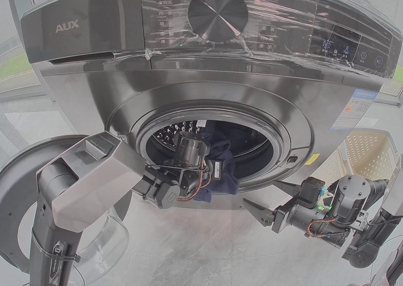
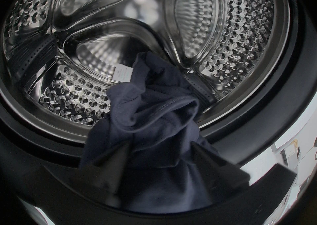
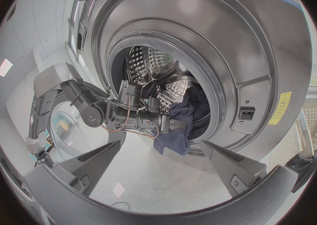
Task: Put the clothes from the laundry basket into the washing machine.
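Hanging over the lower lip of the washing machine opening, a navy garment is seen from the head, well apart from the right gripper, which is spread open. From the left wrist, the left gripper is shown with its fingers parted and the garment bunched between them. From the right wrist, the garment's tail is seen outside the drum.

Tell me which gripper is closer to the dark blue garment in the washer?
Left. The left gripper is at the drum, against the dark blue garment; the right gripper hangs outside, below and right of the opening, apart from it.
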{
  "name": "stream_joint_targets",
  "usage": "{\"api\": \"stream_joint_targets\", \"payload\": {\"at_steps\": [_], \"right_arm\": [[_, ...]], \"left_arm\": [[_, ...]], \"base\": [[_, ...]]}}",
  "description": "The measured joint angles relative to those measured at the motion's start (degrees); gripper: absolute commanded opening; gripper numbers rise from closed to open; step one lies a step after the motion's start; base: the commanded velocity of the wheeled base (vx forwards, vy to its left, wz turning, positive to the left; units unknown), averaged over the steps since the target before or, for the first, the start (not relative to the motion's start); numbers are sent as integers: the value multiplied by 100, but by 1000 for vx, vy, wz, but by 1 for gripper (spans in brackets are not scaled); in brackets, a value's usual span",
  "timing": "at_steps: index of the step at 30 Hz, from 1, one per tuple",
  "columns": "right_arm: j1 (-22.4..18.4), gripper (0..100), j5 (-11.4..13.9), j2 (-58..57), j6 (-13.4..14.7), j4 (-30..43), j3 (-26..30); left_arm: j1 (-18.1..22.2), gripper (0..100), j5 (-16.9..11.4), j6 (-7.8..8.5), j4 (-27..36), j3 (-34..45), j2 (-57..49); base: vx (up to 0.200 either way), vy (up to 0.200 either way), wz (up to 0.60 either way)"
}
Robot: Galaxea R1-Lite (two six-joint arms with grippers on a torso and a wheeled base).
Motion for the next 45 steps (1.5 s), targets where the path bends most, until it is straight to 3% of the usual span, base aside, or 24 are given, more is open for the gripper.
{"api": "stream_joint_targets", "payload": {"at_steps": [6, 10, 14, 23, 33, 34, 39, 45], "right_arm": [[0, 100, 0, 0, 0, 0, -11], [0, 100, 0, 0, 0, 0, -17], [4, 100, 0, 0, 0, 0, -24], [12, 100, 2, 6, 0, 0, -30], [59, 100, 0, 20, 10, 0, -27], [59, 100, 0, 22, 10, 0, -22], [61, 100, 2, 44, 35, 0, -16], [69, 100, 0, 59, 44, 0, -17]], "left_arm": [[21, 0, -33, -99, 99, -410, 110], [79, 0, 0, -369, -123, -1072, 276], [165, 0, 104, -533, -503, -1681, 484], [322, 0, 453, -572, -1157, -3104, 1154], [446, 0, 550, -534, -1447, -3399, 1521], [446, 100, 550, -530, -1438, -3399, 1529], [411, 100, 532, -533, -1286, -3313, 1432], [306, 100, 315, -435, -769, -2453, 1118]], "base": [[0, 0, 0], [0, 0, 0], [0, 0, 0], [0, 0, 0], [0, 0, 0], [0, 0, 0], [0, 0, 0], [0, 0, 0]]}}
